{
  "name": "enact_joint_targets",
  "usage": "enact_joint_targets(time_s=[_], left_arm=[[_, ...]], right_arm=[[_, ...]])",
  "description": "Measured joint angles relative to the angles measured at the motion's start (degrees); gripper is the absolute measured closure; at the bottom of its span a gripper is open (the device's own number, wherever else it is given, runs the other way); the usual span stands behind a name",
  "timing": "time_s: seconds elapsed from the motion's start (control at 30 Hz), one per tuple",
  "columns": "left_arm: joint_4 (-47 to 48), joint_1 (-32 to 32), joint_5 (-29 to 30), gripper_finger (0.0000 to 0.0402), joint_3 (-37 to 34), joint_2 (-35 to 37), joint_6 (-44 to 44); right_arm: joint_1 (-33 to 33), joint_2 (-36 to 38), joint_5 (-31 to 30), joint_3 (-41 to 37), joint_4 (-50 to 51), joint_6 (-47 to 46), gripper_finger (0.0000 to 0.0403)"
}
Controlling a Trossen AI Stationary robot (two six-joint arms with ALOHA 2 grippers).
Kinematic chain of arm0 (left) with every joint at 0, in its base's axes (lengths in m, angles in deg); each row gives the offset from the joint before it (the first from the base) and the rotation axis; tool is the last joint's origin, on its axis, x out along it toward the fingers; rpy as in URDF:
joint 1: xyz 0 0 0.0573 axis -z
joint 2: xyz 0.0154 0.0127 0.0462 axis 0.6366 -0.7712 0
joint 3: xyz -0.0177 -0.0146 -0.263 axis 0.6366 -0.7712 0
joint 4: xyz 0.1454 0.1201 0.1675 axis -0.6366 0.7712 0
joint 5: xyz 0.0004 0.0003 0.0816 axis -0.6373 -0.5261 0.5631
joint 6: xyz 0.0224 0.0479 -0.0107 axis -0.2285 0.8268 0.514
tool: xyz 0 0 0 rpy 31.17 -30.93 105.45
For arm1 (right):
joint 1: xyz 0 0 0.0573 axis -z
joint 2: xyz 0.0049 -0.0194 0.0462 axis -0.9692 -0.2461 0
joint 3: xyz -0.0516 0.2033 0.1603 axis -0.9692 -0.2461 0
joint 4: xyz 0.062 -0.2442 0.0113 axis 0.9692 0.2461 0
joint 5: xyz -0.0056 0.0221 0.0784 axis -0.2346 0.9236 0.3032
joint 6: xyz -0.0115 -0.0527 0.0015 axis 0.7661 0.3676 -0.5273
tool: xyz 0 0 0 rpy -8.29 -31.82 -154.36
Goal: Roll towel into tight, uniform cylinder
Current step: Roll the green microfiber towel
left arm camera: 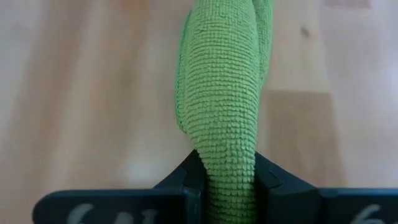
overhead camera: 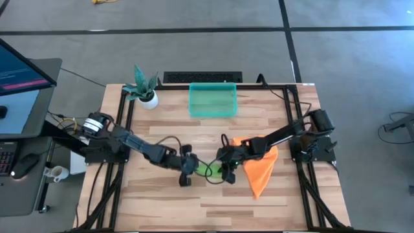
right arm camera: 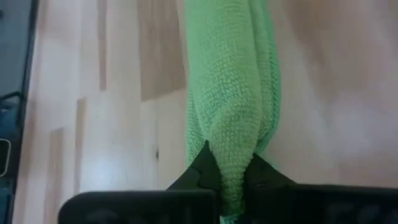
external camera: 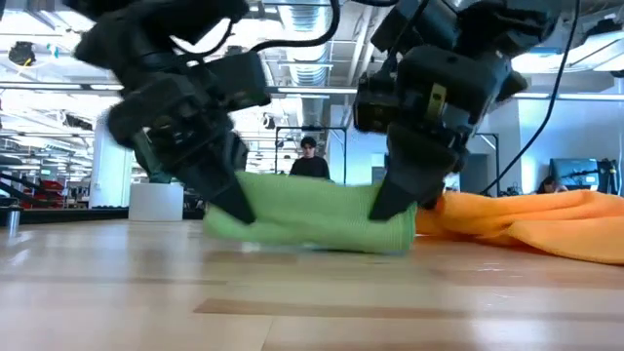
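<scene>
Even bright light, low view arms blurred - soft shadows

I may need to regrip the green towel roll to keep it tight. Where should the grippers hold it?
Probably at its two ends, from above. The towel lies as a short roll on the table, and the left gripper and right gripper already pinch one end each, which should keep the layers from loosening.

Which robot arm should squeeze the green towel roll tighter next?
Probably neither alone. The left gripper pinches one end of the green towel and the right gripper pinches the other, so both look equally placed to keep rolling together.
</scene>
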Motion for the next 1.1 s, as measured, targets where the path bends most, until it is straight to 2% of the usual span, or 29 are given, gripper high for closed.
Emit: enact_joint_targets(time_s=[0.2, 0.43, 0.77, 0.83, 0.97, 1.1], left_arm=[[5.34, -6.77, -2.31, 0.0362, 1.65, 3.57, 7.88], [13.09, -14.68, -2.92, 0.0362, 7.38, 4.46, 17.13], [21.21, -23.95, -3.51, 0.0362, 13.39, 6.83, 25.03], [22.67, -25.53, -4.85, 0.0362, 14.59, 6.83, 25.85], [26.35, -27.26, -8.86, 0.0362, 17.03, 6.88, 26.44], [30.72, -27.05, -9.54, 0.0362, 19.83, 6.91, 27.39]], right_arm=[[4.59, 6.37, -0.01, -0.03, 4.82, 5.23, 0.0373], [11.16, 12.2, -0.05, -0.04, 9.4, 9.96, 0.0376], [19.3, 14.22, 1.8, 0.13, 10.65, 13.98, 0.0374], [20.78, 14.22, 5.42, 0.15, 9.54, 13.47, 0.0376], [21.88, 14.22, 17.25, 0.15, 4.3, 8.49, 0.0371], [21.04, 14.22, 19.25, 0.15, 2.58, 7.09, 0.0367]])
